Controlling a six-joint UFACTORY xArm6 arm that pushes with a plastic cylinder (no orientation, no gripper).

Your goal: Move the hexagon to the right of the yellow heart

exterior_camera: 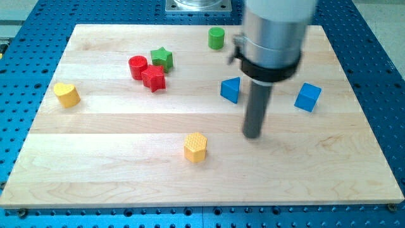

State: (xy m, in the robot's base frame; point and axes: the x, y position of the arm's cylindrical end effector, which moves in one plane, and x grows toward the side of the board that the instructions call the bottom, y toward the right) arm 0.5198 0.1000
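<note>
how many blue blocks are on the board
2: a blue triangular block just left of the rod, and a blue cube to its right. The rod could hide another.

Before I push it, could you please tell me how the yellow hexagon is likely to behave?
The yellow hexagon sits squat on a flat base, so it will probably slide rather than tip or roll. Its flat sides may make it rotate if my tip, now at its right, hits off-centre. The wooden board looks smooth.
</note>
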